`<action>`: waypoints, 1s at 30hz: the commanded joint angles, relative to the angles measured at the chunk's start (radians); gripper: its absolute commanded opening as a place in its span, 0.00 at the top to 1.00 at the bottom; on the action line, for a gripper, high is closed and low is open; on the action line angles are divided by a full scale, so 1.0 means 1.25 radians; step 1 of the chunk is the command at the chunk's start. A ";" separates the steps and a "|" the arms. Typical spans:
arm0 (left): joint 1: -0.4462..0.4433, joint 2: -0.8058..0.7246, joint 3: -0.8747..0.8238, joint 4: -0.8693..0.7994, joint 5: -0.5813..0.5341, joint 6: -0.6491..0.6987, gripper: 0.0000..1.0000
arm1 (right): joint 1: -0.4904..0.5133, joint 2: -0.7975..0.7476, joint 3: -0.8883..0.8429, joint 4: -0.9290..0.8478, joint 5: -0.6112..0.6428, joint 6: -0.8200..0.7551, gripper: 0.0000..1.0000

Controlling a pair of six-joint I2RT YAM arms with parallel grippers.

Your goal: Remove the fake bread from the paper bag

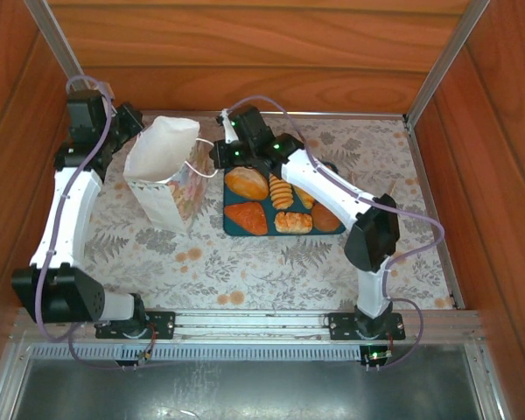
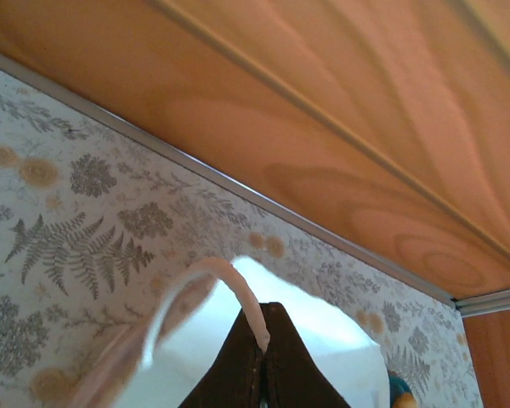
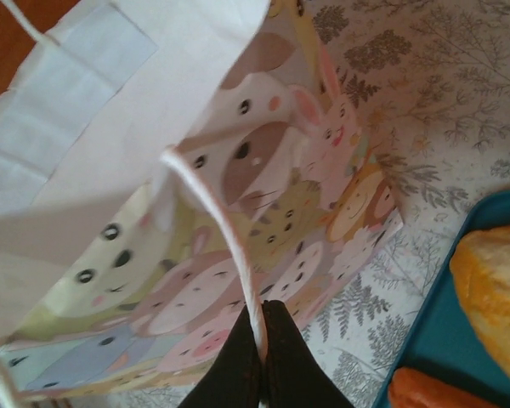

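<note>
The white paper bag [image 1: 162, 171] stands at the table's back left, its mouth open and its animal-print side [image 3: 263, 212] facing the tray. My left gripper [image 1: 129, 129] is at the bag's far-left rim, shut on one white cord handle [image 2: 238, 293]. At the right rim, my right gripper [image 1: 217, 159] is shut on the other cord handle [image 3: 229, 246]. Several pieces of fake bread lie on the teal tray [image 1: 230, 226], among them an oval loaf [image 1: 247, 182], a ridged roll [image 1: 282, 191] and a triangle [image 1: 248, 219]. What I see of the bag's inside is plain white.
The teal tray [image 3: 442, 340] lies just right of the bag, under the right forearm, with a golden loaf [image 3: 493, 289] close to the right fingers. Wooden walls enclose the table on three sides, and a metal rail [image 2: 238, 183] runs along the back edge.
</note>
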 commanded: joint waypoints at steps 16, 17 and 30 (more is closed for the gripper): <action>0.022 0.175 0.175 0.048 0.119 -0.002 0.71 | -0.088 0.143 0.277 -0.136 -0.066 -0.067 0.63; 0.022 0.169 0.171 0.048 0.120 -0.001 0.66 | -0.089 0.133 0.274 -0.143 -0.060 -0.078 0.59; 0.023 -0.030 0.076 0.008 0.124 0.028 0.00 | -0.089 -0.158 0.050 -0.130 0.129 -0.201 0.17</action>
